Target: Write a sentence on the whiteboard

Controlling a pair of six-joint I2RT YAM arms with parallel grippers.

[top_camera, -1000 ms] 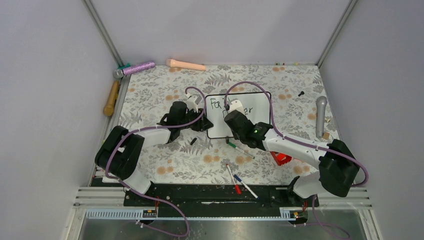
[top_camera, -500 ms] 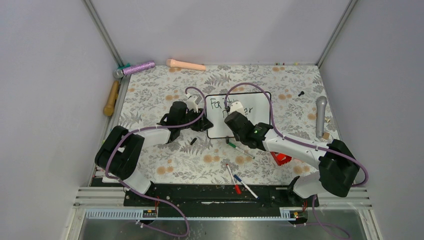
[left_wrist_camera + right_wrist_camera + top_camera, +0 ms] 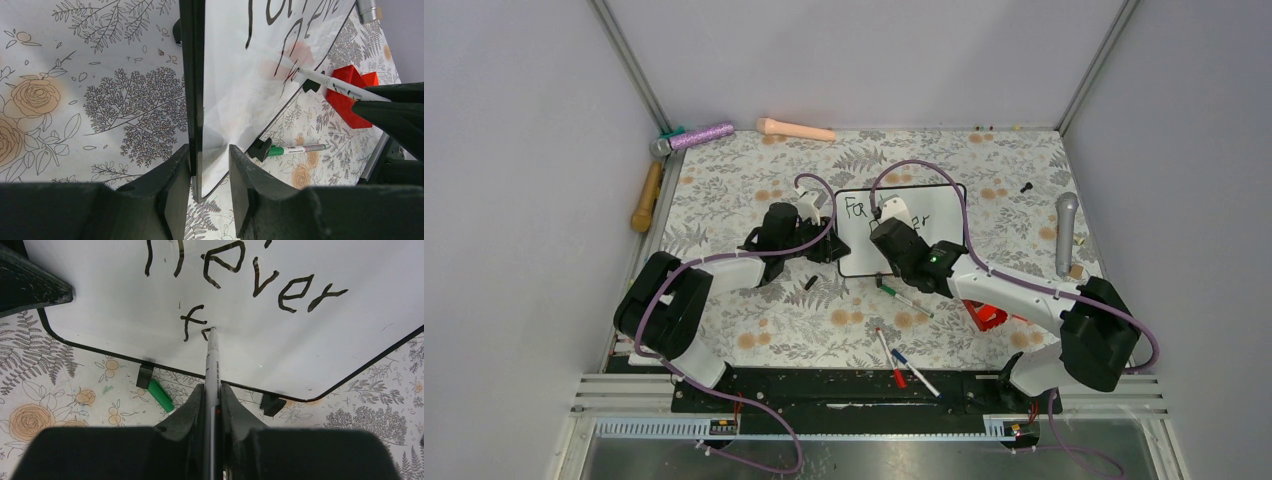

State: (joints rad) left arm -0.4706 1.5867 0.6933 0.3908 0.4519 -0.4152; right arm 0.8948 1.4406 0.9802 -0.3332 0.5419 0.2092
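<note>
Loose markers (image 3: pixel 896 358) lie by the tabletop's near edge. Beyond them, the right tool (image 3: pixel 212 390) is clamped tight on a marker (image 3: pixel 212 355), its tip on the whiteboard (image 3: pixel 944 205) at mid-tabletop, starting the third line of the sentence (image 3: pixel 189 320). The left tool (image 3: pixel 207 165), partly closed, pinches the board's left frame. The board looks light, stiff and glossy, likely to slide under pen pressure. The frame edge is the place to hold it, clear of the ink.
</note>
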